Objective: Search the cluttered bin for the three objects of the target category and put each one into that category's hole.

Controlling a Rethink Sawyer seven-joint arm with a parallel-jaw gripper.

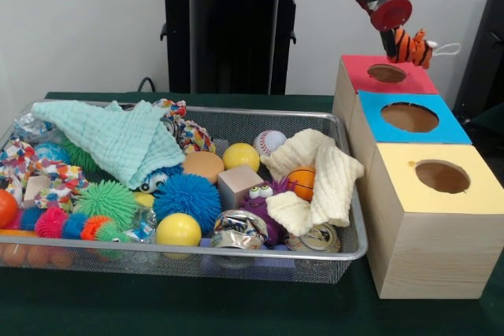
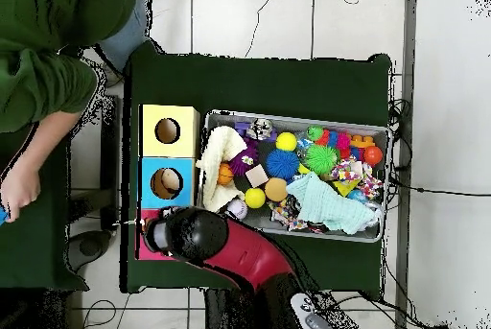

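My gripper (image 1: 391, 43) is shut on a small orange black-striped tiger (image 1: 413, 47) and holds it just above the round hole (image 1: 387, 73) of the red-topped box (image 1: 358, 68), slightly to the hole's right in the front view. There the wire mesh bin (image 1: 236, 251) sits to the left of the boxes, full of clutter. A purple fuzzy toy with googly eyes (image 1: 260, 201) lies in the bin near its front right. No duck shows plainly. In the overhead view the arm (image 2: 197, 234) covers the red box and hides the gripper and tiger; the bin (image 2: 385, 183) lies to its right.
A blue-topped box (image 1: 409, 118) and a yellow-topped box (image 1: 441, 179) stand in a row in front of the red one. The bin holds yellow balls (image 1: 178, 230), crushed cans (image 1: 240, 230), cloths (image 1: 118, 139) and spiky balls. A person's arm (image 2: 29, 85) shows at the overhead view's left.
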